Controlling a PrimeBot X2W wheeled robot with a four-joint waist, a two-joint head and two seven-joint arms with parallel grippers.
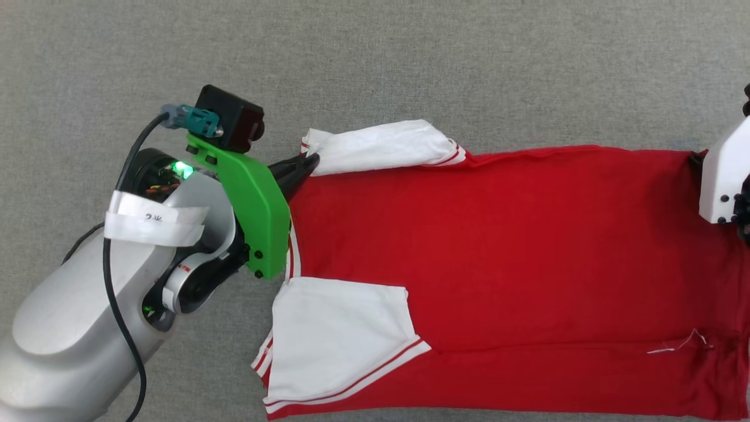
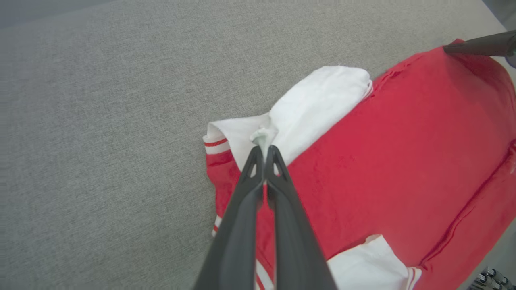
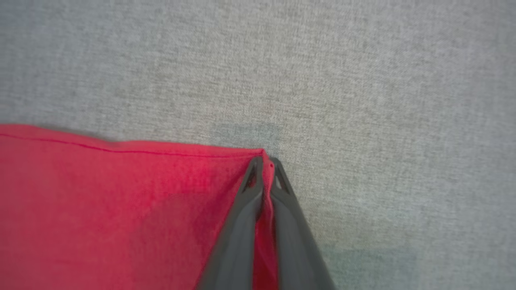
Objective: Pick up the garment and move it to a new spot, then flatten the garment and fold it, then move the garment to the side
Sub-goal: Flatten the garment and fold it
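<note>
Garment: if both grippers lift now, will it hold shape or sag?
Likely floppy: the garment lies limp and creased, so it should sag between the left gripper and right gripper. Probably light: thin pinches of fabric hold it. The folded white sleeve at the left gripper may fall open.

Red, white-sleeved garment flat on grey cloth

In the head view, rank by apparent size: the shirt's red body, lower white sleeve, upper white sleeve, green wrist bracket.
1. red body
2. lower white sleeve
3. upper white sleeve and green bracket look alike; the bracket is nearer the camera, so unranked.
</note>
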